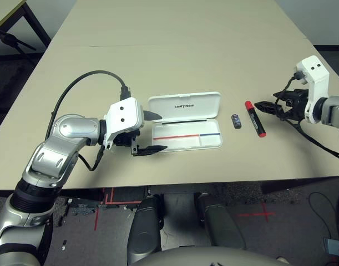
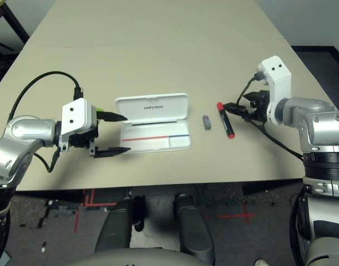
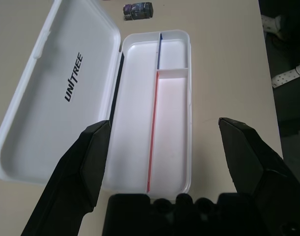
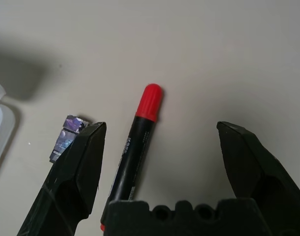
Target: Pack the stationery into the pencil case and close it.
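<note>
The white pencil case [image 1: 183,106] lies open mid-table, its "UNITREE" lid folded back and its tray [image 3: 172,123] with the red and blue line empty. My left gripper [image 1: 160,132] is open at the case's left end, one finger on either side of the tray's end. A sliver of the light-green stick [image 2: 99,110] peeks out behind that gripper. The red-capped marker [image 1: 256,118] lies right of the case, with the tiny dark block [image 1: 236,121] between them. My right gripper [image 1: 261,108] is open, pointing at the marker's red cap [image 4: 149,101] from the right.
The beige table [image 1: 175,50] stretches far back from the case. Its front edge runs just below the case and the left gripper. Black cables loop from both wrists. A dark frame [image 1: 14,39] stands off the table's far left corner.
</note>
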`<state>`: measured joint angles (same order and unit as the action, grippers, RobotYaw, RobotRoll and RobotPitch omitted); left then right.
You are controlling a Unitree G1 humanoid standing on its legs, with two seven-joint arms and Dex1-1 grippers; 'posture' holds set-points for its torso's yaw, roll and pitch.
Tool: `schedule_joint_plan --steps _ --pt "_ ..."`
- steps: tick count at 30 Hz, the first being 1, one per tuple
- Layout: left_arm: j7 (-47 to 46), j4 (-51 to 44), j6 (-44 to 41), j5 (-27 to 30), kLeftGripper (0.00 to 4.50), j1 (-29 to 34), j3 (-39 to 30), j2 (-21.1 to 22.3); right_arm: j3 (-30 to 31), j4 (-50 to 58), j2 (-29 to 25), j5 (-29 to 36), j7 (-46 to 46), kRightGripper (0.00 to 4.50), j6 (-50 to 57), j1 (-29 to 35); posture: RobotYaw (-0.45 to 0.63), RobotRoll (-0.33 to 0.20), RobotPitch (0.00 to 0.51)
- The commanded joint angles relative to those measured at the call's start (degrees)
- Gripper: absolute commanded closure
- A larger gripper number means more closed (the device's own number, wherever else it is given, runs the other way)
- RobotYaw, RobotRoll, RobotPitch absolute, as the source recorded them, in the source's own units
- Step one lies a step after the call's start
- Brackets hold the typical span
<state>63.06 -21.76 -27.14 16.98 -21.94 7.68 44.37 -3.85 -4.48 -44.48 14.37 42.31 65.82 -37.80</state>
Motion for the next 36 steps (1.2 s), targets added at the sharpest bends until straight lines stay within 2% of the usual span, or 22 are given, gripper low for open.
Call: schedule_joint_plan --steps 1,11,18,21,30,36 --pt "-0.55 -0.24 0.53 -0.43 0.05 0.51 1.25 -0.13 2.40 -1.56 -0.10 0.22 -1.17 0.00 4.02 -0.60 0.01 0.000 0.210" --pt "-2.58 -2.07 -0.91 -0.71 0.05 0.28 2.85 -1.06 6.28 -8.74 2.33 -0.96 -2.78 0.00 1.18 -0.98 0.04 0.000 0.201" --pt "-5.94 -9.61 -6.46 0.36 0.05 1.01 3.72 -1.05 8.19 -12.89 4.02 -2.31 -2.84 0.00 -1.71 -2.16 0.06 0.000 0.196" --pt "-7.17 -12.67 -8.90 0.98 0.00 1.61 3.62 -0.78 8.29 -13.93 4.40 -2.70 -2.85 0.61 -2.60 -2.51 0.06 0.000 0.194" --pt "-7.09 -13.92 -7.81 1.69 0.00 5.36 1.75 1.28 8.76 -15.65 1.70 -4.63 -1.61 3.91 -5.44 -3.38 0.07 0.000 0.197" --pt "-6.24 -13.64 -5.49 2.29 0.00 7.89 0.39 2.96 11.73 -14.06 -3.60 -5.11 5.87 4.00 -11.45 -2.79 0.05 0.000 0.201"
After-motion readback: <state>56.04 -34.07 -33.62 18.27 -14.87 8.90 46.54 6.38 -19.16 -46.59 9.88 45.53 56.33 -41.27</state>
